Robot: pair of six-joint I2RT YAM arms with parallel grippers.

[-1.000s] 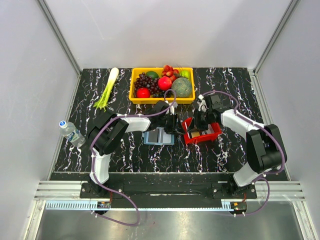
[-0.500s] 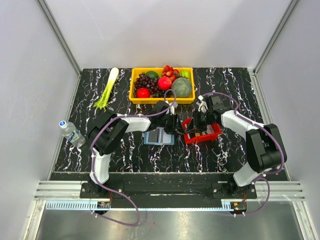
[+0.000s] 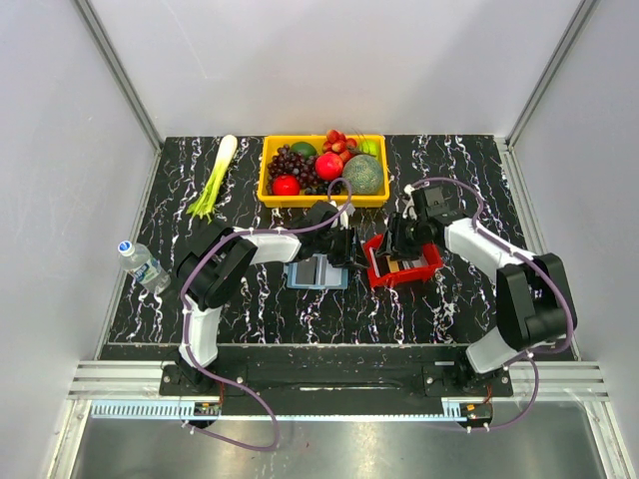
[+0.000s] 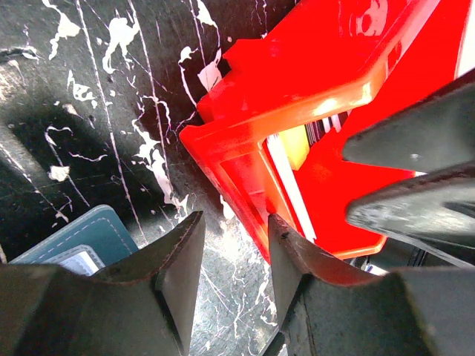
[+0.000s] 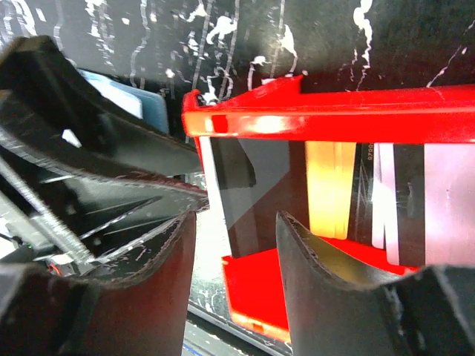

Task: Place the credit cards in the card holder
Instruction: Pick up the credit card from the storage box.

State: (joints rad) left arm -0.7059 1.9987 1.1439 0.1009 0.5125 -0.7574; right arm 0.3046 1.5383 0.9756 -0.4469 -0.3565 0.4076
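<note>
One red tray (image 3: 402, 269) on the worktop (image 3: 449, 309), and inside it I count at least three cards (image 5: 256, 185): dark, yellow, pale, with any others hidden. One blue holder (image 3: 318, 272), one yellow fruit bin (image 3: 324, 200), one leek (image 3: 215, 178), one bottle (image 3: 143, 263).

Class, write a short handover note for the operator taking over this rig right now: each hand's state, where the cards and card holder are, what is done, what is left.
Left hand: open, empty, low over the table between the card holder and the red tray.
Right hand: open, straddling a dark card in the tray, not gripping it.
Credit cards: several standing in the red tray.
Card holder: lying open on the table, left of the tray.
Done: neither hand holds a card; whether the holder has any cannot be told.
Left: grip a card, carry it over, slide it into a pocket, repeat.
</note>
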